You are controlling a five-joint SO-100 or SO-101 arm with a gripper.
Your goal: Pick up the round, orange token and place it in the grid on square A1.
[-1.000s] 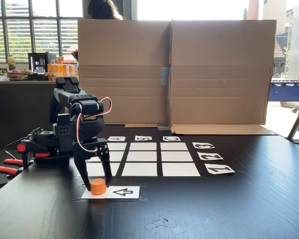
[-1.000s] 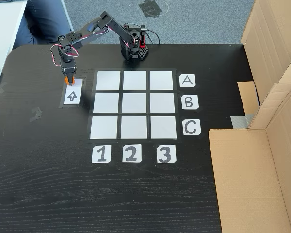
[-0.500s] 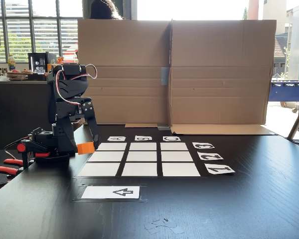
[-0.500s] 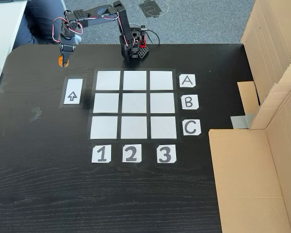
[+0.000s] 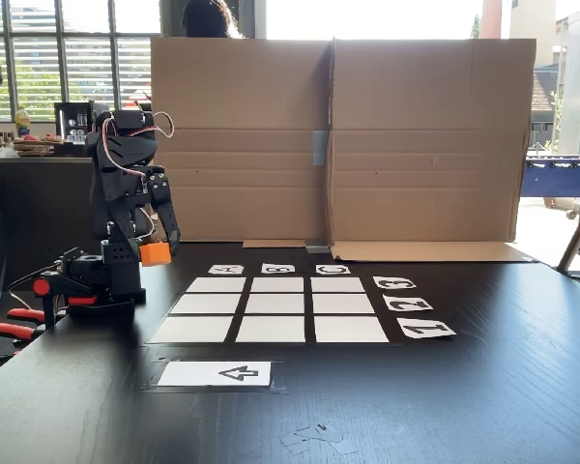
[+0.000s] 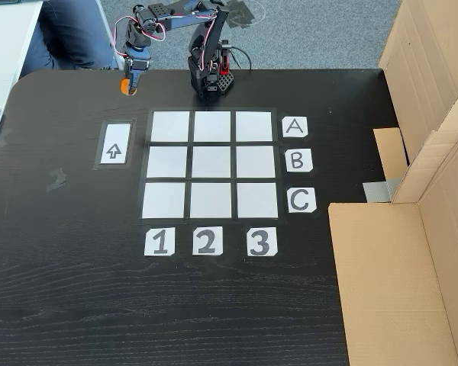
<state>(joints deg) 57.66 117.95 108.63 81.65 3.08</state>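
Near edge of table (image 6: 214, 320): one arrow card (image 6: 114, 143), then one grid (image 6: 211, 165) w/ nine squares, three number cards, three letter cards. Farther back, claw (image 5: 157, 253) clamped on the one token (image 6: 127, 86), lifted clear of the table, beside the grid's A corner. Best: swing over square A1 (image 6: 170, 126), lower centred, then release.

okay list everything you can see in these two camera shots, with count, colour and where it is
Token: one, orange, held above the table near the arm's base.
Grid: nine white squares, mid-table.
Letter cards: three, white, A B C beside the grid.
Number cards: three, white, 1 2 3 below the grid in the high fixed view.
Arrow card: one, white, left of the grid there.
Cardboard screen: brown, behind the table.
Table: one, black.
Gripper: one, black, jaws shut on the token.
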